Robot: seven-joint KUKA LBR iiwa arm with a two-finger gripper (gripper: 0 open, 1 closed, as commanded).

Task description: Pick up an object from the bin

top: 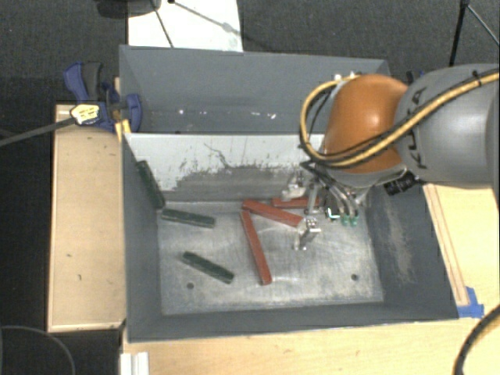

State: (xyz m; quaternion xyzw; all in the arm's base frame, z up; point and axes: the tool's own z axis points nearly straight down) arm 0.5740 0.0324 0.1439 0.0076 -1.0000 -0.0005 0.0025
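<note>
My grey arm (457, 131) stretches in from the right, bent so that its wrist, under a rounded orange cover (363, 123), points downward. Yellow and black cables (308, 112) loop round that cover and run back along the arm. Below the cover my hand (311, 223) hangs low, its metal parts reaching down and a little to the left.
</note>
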